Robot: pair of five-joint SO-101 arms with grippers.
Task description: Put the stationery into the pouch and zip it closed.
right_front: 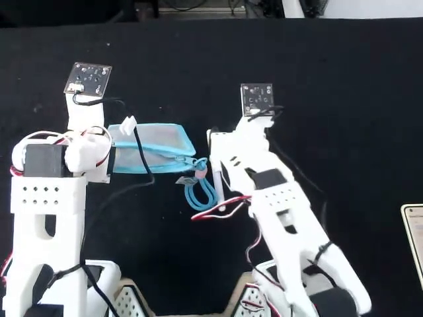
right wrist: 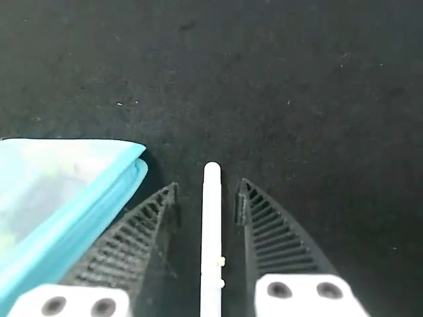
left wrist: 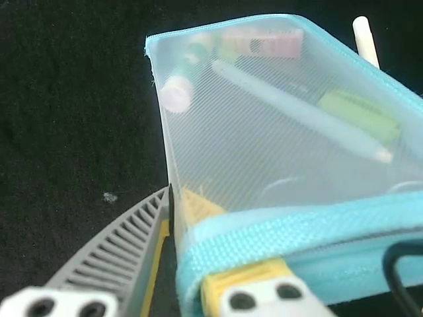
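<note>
Above the black table (right_front: 344, 99) in the high view, I see the pouch (right_front: 155, 148) held up between both arms. Left wrist view: my left gripper (left wrist: 186, 231) is clamped on the pouch's edge, with stationery (left wrist: 304, 115) inside. Right wrist view: my right gripper (right wrist: 208, 187) stands parted around a white pen (right wrist: 211, 224), just beside the pouch.
</note>
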